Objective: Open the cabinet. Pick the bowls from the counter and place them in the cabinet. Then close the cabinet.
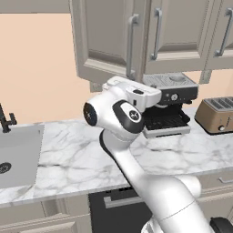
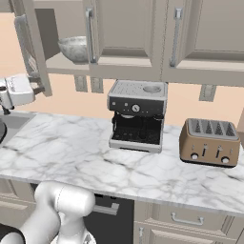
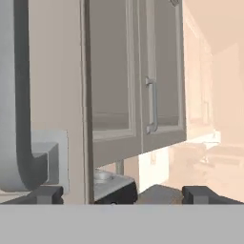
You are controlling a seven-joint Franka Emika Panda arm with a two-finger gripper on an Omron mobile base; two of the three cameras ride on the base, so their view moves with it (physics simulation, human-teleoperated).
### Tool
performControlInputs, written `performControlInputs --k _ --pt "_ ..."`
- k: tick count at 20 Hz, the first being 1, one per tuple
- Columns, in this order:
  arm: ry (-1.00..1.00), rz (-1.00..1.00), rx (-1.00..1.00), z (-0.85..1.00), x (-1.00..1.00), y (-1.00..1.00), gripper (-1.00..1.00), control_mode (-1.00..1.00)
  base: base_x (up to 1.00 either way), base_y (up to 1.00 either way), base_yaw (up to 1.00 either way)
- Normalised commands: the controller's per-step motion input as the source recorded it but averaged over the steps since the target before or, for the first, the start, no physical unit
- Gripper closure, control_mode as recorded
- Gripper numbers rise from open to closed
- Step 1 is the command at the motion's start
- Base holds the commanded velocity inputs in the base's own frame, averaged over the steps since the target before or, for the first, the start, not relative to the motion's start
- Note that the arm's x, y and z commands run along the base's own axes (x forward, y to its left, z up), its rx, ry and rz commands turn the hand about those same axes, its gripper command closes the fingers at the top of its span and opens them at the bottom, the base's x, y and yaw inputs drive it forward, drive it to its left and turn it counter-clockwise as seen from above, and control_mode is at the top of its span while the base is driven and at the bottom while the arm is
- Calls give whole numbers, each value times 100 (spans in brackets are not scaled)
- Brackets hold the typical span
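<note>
The tool [image 3: 119, 194] hangs with jaws spread wide, empty, beside the cabinet's [image 2: 119, 33] swung-out door [image 3: 57, 86], a marbled bowl [image 2: 74, 47] inside.

You've got a white marble counter [image 2: 71, 157] with grey veins, smooth with a soft sheen. The cabinet [image 2: 124, 35] is matt beige-grey painted panel, and its bar handles [image 2: 89, 35] look like brushed silver metal. Inside sits a grey-white marbled bowl [image 2: 74, 47], stone-looking. The coffee machine [image 2: 137, 114] is brushed steel over black plastic, the toaster [image 2: 209, 141] a satin bronze metal. The sink [image 1: 18, 154] reads dull steel, and the arm [image 1: 136, 159] is glossy white plastic.
</note>
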Motion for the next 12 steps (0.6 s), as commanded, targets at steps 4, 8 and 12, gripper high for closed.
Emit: performControlInputs --k 4,8,12 --pt "-11 9 -10 22 24 -13 -100 -100 0 0 0" --pt "0 10 -3 5 48 -14 -100 -100 0 0 0" --pt "2 13 -1 0 76 -15 -100 -100 0 0 0"
